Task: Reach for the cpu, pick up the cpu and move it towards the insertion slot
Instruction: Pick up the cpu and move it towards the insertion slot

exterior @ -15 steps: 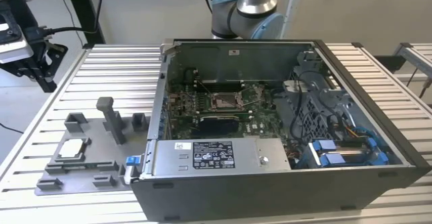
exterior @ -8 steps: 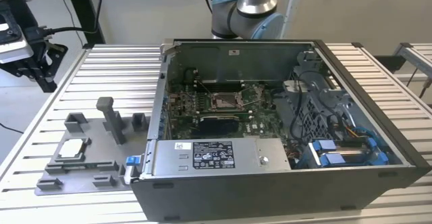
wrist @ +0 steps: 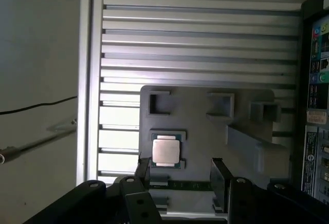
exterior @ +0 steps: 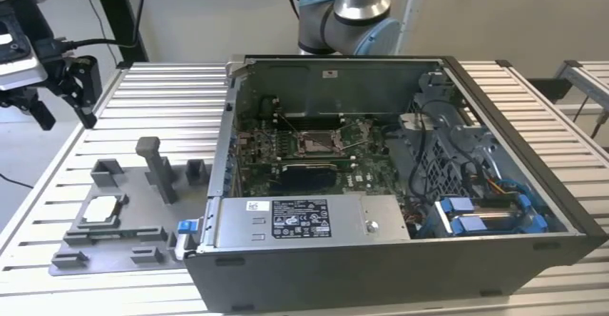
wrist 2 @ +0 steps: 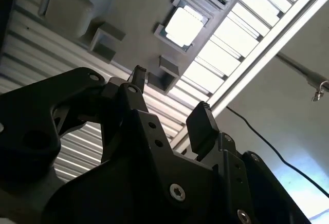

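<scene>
**Gripper (exterior: pixel 65 116) up high, cpu (wrist: pixel 166 151) in fixture (wrist: pixel 205 131)**

I see the gripper spread wide with nothing between its fingers. It hangs over the slatted table (exterior: pixel 152 95) at the exterior view's left. The cpu lies flat in a recess of the grey fixture, clear of the fingers in both wrist views. The slot (exterior: pixel 317 143) sits on the green board (exterior: pixel 366 170) inside the open case (exterior: pixel 381 273), well apart from the gripper.

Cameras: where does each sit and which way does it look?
Exterior view: off the arm, high, looking down at the computer, tray, arm and claw.
First wrist view: on the wrist, looking down past the open claw at the chip.
Second wrist view: on the wrist, looking along the claw to the chip.
Both wrist views share claw, chip, tray.
</scene>
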Controlling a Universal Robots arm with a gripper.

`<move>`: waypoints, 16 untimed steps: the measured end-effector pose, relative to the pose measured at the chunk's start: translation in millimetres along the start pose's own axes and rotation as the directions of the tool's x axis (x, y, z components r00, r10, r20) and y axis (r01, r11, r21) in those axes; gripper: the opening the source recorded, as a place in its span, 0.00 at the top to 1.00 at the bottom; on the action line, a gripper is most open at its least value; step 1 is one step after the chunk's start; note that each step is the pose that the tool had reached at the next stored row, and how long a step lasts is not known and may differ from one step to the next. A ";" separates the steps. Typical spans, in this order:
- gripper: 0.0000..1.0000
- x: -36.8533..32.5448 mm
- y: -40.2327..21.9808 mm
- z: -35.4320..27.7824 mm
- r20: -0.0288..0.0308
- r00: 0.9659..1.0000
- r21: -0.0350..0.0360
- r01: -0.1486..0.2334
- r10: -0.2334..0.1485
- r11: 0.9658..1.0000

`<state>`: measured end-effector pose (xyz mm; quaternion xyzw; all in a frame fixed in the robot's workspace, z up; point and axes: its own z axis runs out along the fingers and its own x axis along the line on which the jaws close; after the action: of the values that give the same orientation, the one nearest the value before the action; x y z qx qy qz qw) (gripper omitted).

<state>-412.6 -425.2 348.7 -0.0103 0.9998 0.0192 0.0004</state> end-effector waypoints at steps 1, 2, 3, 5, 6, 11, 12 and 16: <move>1.00 0.2 0.0 0.5 0.000 1.000 0.000 0.000 0.000 1.000; 1.00 0.4 0.0 1.0 0.000 1.000 0.000 0.000 0.000 1.000; 1.00 0.6 0.0 1.5 0.001 1.000 0.000 0.000 0.000 1.000; 1.00 0.9 0.0 3.1 0.001 1.000 0.000 0.000 0.000 1.000; 1.00 1.1 -0.1 4.2 0.001 1.000 0.000 0.000 0.000 1.000; 1.00 2.5 -0.4 9.8 0.002 1.000 0.000 0.000 0.000 1.000; 1.00 3.0 -0.7 10.7 0.002 1.000 0.000 0.000 0.000 1.000; 1.00 4.2 -1.7 12.9 0.002 1.000 0.000 0.000 0.000 1.000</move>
<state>-416.7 -426.5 335.7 -0.0102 0.9998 0.0192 0.0014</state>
